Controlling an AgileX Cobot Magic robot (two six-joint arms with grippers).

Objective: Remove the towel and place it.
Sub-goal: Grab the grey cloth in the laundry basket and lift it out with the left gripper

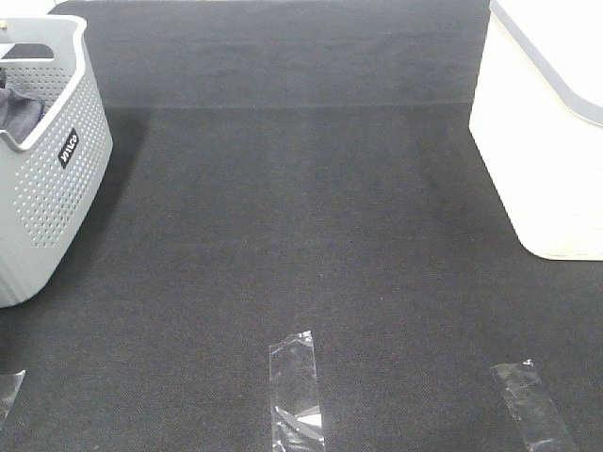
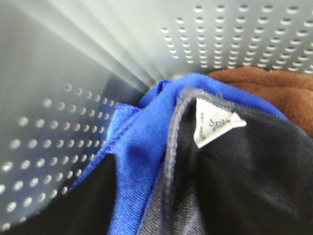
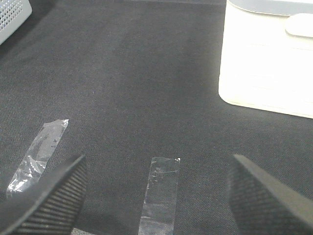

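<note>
The towel (image 2: 182,161) is slate grey with a stitched hem and a white label (image 2: 215,125). It lies in the grey perforated basket (image 1: 57,188) at the far left, where a dark fold (image 1: 19,108) shows over the rim. The left wrist view is very close inside the basket (image 2: 58,73). The left gripper fingers show there as dark blurred shapes in its lower corners. My right gripper (image 3: 156,205) is open and empty, well above the black mat. Neither gripper shows in the exterior high view.
A bright blue cloth (image 2: 142,147) and a brown cloth (image 2: 274,83) lie against the towel in the basket. A white bin (image 1: 546,141) stands at the right, also in the right wrist view (image 3: 264,58). Clear tape strips (image 1: 295,391) (image 1: 532,405) are stuck on the mat.
</note>
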